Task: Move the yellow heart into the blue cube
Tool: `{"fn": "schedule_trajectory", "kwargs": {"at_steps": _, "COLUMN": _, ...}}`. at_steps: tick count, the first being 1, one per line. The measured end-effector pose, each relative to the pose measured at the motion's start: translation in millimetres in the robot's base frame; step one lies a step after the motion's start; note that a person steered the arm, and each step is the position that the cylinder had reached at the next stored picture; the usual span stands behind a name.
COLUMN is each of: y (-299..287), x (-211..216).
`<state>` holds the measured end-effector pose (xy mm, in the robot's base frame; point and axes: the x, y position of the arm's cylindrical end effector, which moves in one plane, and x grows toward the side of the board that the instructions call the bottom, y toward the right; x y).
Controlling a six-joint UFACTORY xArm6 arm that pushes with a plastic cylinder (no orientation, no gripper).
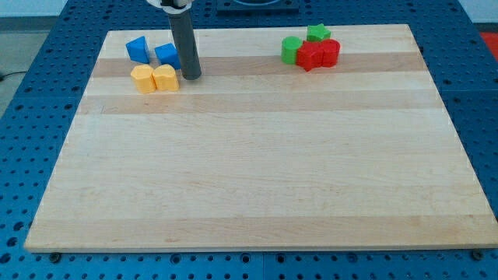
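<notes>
Nearest the camera, far-left on the board, yellow heart touching a second yellow block, just near of the blue cube, with my tip, fingerless rod, close on the heart's right; another blue block beyond.

The wooden board carries 2 blue, 2 yellow, 2 green, 2 red blocks.

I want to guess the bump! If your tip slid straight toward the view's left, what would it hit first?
Probably the yellow heart, just left of my tip; the blue cube sits slightly higher.
</notes>
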<state>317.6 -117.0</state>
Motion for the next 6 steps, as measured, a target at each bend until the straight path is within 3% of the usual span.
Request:
{"fn": "schedule_trajectory", "kwargs": {"at_steps": 1, "y": 37.4, "x": 8.4}}
{"fn": "schedule_trajectory", "kwargs": {"at_steps": 2, "y": 22.9, "x": 27.4}}
{"fn": "schedule_trajectory", "kwargs": {"at_steps": 4, "y": -31.1, "x": -4.6}}
{"fn": "schedule_trajectory", "kwargs": {"at_steps": 6, "y": -22.2, "x": 72.7}}
